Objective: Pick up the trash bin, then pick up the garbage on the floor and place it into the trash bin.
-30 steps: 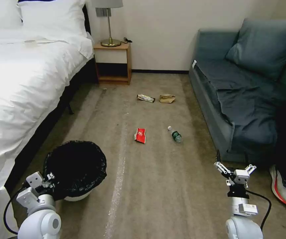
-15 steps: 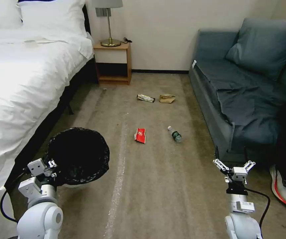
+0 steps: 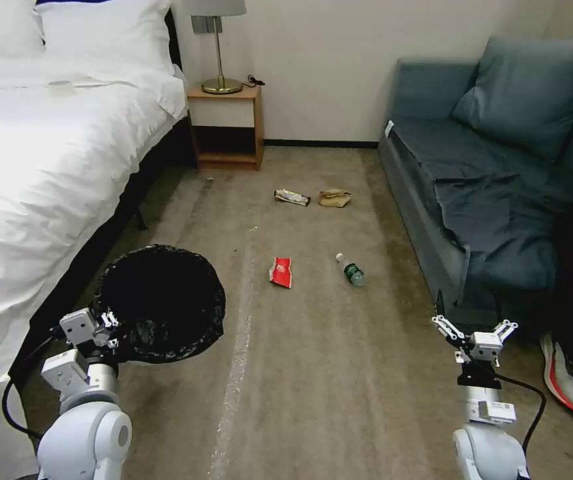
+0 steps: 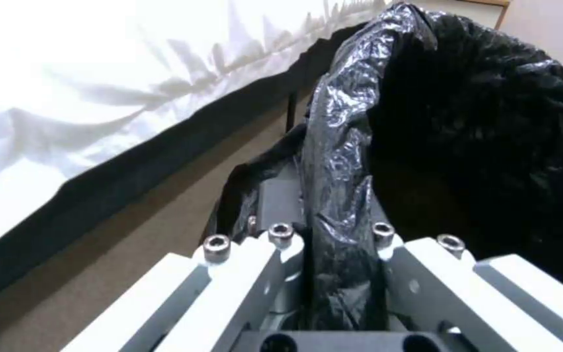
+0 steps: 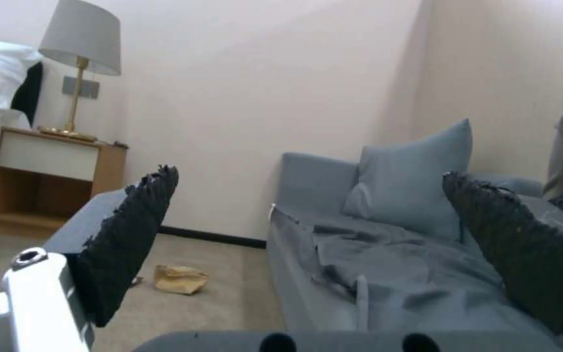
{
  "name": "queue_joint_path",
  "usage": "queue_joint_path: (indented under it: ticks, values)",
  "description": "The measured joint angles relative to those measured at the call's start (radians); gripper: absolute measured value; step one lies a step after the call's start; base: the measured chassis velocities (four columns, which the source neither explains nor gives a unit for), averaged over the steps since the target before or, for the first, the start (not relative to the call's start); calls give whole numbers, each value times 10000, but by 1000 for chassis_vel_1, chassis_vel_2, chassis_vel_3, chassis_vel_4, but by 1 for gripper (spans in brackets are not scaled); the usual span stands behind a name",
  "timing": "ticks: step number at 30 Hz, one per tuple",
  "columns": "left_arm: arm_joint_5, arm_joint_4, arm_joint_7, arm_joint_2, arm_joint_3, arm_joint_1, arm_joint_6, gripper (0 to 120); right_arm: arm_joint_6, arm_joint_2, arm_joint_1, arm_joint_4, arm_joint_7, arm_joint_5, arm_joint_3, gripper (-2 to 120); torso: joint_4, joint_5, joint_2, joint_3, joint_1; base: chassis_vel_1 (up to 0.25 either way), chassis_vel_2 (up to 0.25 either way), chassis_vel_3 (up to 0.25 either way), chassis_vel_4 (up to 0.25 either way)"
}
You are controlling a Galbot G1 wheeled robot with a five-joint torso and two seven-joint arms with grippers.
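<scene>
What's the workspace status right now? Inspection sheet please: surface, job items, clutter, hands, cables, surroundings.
Surface: carpeted floor with a pale streak running along it.
Job's things: trash bin with black liner, held at its rim. On the floor lie a clear bottle, a red wrapper, a brown paper bag and a silvery wrapper.
Clutter: nothing seen beyond the litter.
Hands: left hand shut on the bin's lined rim; right hand open, empty, low beside the sofa.
Cables: black cable looping at each forearm, left, right.
Surroundings: bed on the left, nightstand with lamp, grey sofa on the right.
</scene>
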Motion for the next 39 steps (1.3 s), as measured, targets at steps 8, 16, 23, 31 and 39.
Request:
queue_joint_path:
  ticks: [8, 16, 23, 31, 39]
  values:
    - [-72, -14, 13, -8, -57, 58, -70, 4, 85, 23, -42, -39, -66, 26, 65, 100, 0, 1, 0, 0, 0, 0, 0, 0, 0]
    - [-76, 5, 24, -24, -59, 52, -99, 4, 157, 28, -50, -94, -111, 32, 159, 100, 0, 1, 0, 0, 0, 0, 0, 0, 0]
    - [-102, 73, 33, -12, -137, 5, -106, 4, 210, 50, -68, -148, -157, 35, 198, 100, 0, 1, 0, 0, 0, -20, 15, 22, -15]
    - [-92, 140, 76, -10, -148, -22, -151, 4, 231, 64, -44, -185, -169, 45, 199, 100, 0, 0, 0, 0, 0, -65, 53, 51, -61]
    - [-22, 240, 172, -11, -208, -21, -254, 4, 258, 69, -32, -240, -207, 48, 200, 100, 1, 1, 0, 0, 0, -59, 63, 66, -63]
